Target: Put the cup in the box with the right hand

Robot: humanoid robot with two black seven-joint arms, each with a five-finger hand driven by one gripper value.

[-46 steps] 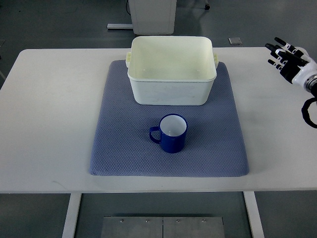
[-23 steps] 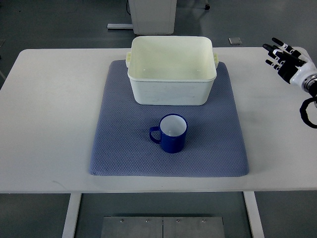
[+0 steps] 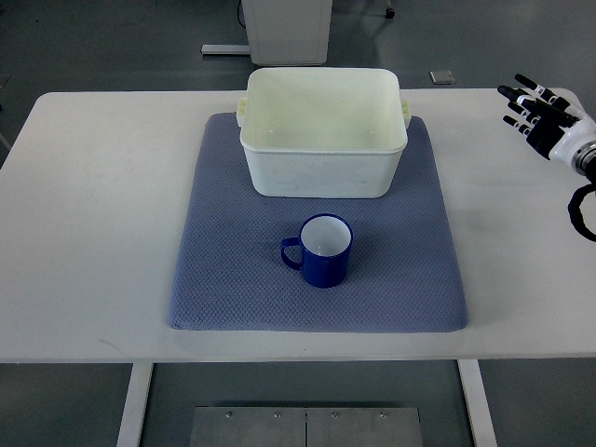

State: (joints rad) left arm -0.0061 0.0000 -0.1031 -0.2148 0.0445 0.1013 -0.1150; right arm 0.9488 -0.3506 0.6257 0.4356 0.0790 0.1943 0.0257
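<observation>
My right hand (image 3: 545, 114) hangs over the far right corner of the table (image 3: 93, 186), fingers spread and holding nothing. The cup (image 3: 321, 250) lies well off to its left and nearer me, upright on the blue mat (image 3: 223, 279), handle pointing left. The box (image 3: 323, 132) sits just beyond it. I judge the reach goes diagonally inward.

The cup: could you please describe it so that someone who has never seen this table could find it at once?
On the white table lies a blue-grey mat, with a cream box at its far end. The cup stands upright on the mat just in front of that box. It is the only dark blue item, white inside, handle pointing to the picture's left.
</observation>
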